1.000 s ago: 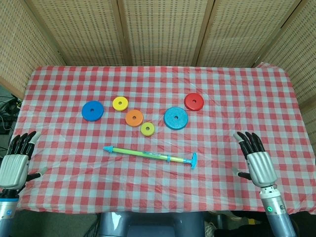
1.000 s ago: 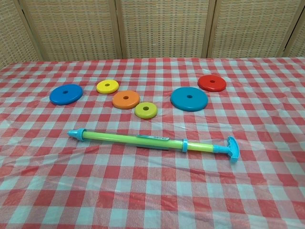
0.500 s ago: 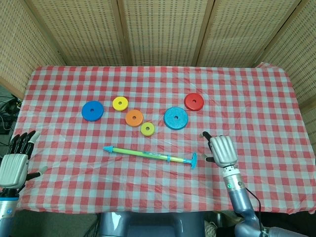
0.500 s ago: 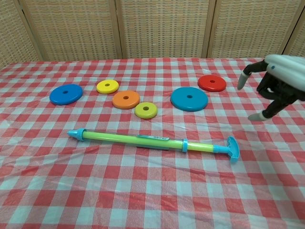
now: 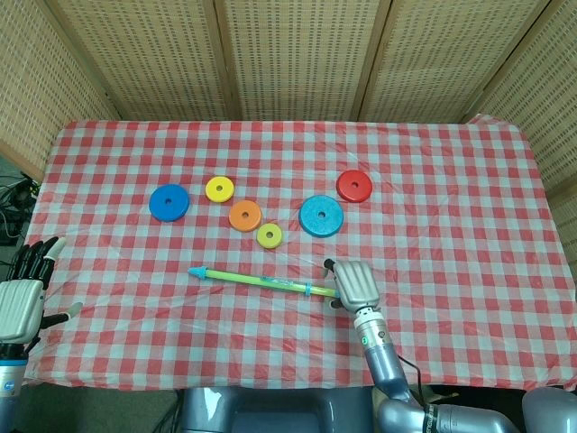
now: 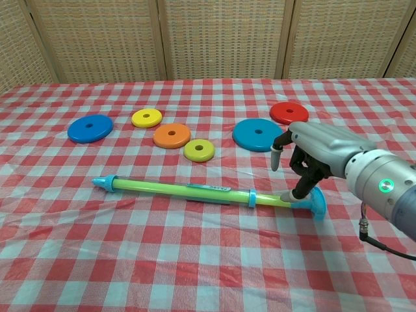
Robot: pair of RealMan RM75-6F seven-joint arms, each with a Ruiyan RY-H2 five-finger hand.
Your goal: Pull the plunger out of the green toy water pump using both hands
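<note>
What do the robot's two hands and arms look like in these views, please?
Both hands, left hand and right hand, have silver-grey shells with dark fingers ending in pale tips. The right arm is a grey-blue cylinder with a glowing green ring light at the wrist and a thin black cable looping below it.

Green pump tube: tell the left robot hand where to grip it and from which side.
Grip the green pump tube mid-barrel, between the blue tip and the collar, coming down from above: it lies flat on the cloth, and the right robot hand is already at the handle.
</note>
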